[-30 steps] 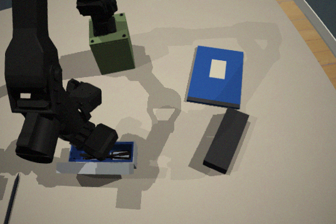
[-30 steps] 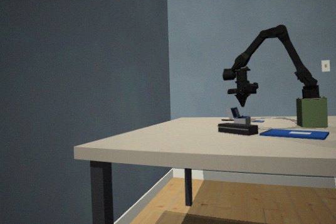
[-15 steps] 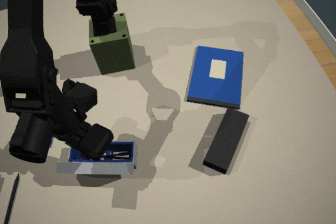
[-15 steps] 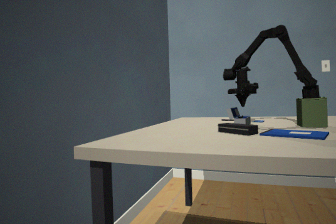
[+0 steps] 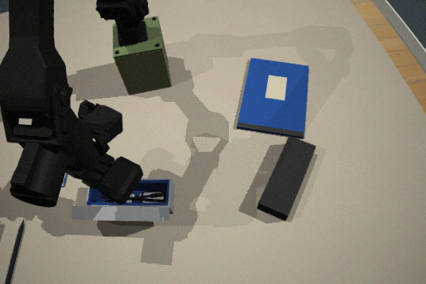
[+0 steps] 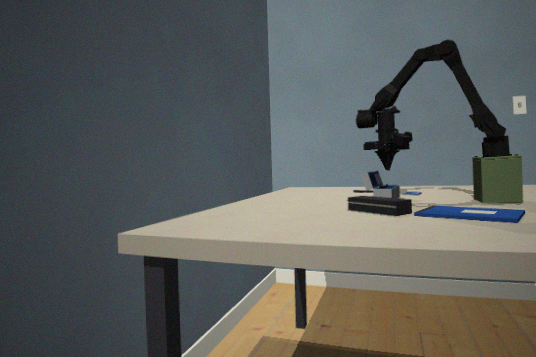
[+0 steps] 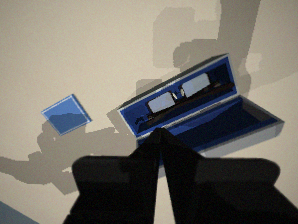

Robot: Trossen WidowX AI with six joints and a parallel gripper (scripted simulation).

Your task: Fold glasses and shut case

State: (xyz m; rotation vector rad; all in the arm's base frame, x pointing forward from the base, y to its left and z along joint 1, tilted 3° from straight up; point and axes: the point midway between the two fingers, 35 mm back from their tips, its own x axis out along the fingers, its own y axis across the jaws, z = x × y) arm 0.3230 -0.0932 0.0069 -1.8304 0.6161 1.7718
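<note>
The glasses case (image 7: 200, 107) lies open on the table, grey outside and blue inside; it also shows in the top view (image 5: 127, 200) and, small, in the exterior view (image 6: 382, 186). The glasses (image 7: 182, 95) lie in the case's far half with their arms folded in. My gripper (image 7: 159, 131) is shut and empty. It hangs above the case without touching it, as the exterior view (image 6: 388, 165) shows; in the top view the gripper (image 5: 119, 187) covers the case's left part.
A small blue square cloth (image 7: 66, 114) lies left of the case. A blue book (image 5: 274, 97), a black box (image 5: 287, 177) and the green arm base block (image 5: 141, 57) stand on the table. A dark pen (image 5: 13, 250) lies at the front left.
</note>
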